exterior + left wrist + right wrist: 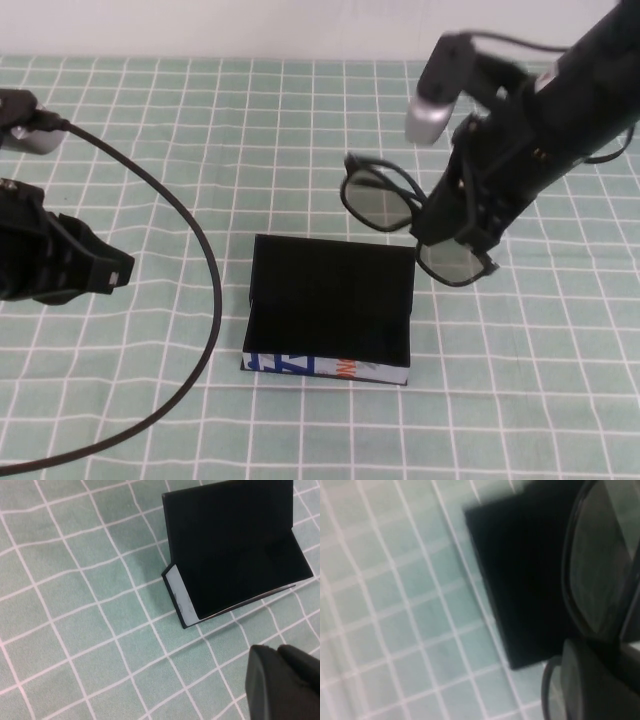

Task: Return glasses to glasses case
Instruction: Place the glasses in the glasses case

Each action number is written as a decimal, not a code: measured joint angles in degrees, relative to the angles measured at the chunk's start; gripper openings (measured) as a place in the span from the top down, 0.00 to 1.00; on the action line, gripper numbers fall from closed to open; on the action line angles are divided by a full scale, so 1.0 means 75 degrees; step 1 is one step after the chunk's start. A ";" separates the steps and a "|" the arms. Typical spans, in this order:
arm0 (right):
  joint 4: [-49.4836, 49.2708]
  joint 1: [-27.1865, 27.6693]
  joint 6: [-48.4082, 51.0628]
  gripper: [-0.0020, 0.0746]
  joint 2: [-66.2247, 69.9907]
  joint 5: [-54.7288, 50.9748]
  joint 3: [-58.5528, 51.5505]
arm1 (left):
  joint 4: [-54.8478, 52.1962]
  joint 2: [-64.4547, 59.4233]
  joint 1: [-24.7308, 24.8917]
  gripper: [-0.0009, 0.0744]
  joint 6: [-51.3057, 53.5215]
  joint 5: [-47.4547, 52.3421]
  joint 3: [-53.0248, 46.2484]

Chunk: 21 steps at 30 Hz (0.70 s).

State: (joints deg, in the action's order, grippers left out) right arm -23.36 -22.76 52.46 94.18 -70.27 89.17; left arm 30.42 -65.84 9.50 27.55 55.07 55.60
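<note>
Two arms show in the high view. The right tool [452,232], right of centre, is pinched on the glasses [400,212], gripping the frame near the bridge and holding them above the desk [300,120] and its green checked cloth. One lens sticks out to the left of the tool; the other shows below it. The glasses hang just past the upper right corner of the case [330,310]. The case sits at lower centre with its lid flipped open, its white printed side facing the bottom of the frame. Nothing lies inside it. The left tool [95,268] is at the left edge, well apart from the case; I cannot tell how its fingers stand. A black cable [205,300] loops beside it.

The left wrist view also looks into the case [235,550], upper right: a bare black interior and a pale end wall. The left tool's [282,682] dark tip fills the lower right corner.

The right wrist view, blurred, shows a lens of the glasses [602,570] close up at right, over the dark case [520,575].
</note>
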 joint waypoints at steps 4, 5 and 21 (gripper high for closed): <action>-0.0342 -0.0016 -0.0152 0.95 -0.0603 -0.0015 -0.0403 | 0.0000 0.0000 0.0000 0.99 0.0000 0.0000 0.0000; -0.0383 -0.0016 -0.0176 0.95 -0.0719 -0.0016 -0.0559 | 0.0000 0.0000 0.0000 1.00 0.0004 0.0000 0.0000; -0.0755 -0.1148 -0.0225 0.95 0.0198 -0.0014 -0.1415 | 0.0000 0.0000 0.0000 1.00 -0.0013 0.0076 0.0000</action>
State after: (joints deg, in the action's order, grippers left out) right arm -29.02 -31.37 50.76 95.66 -70.38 78.55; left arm 30.42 -65.84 9.50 27.45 55.64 55.60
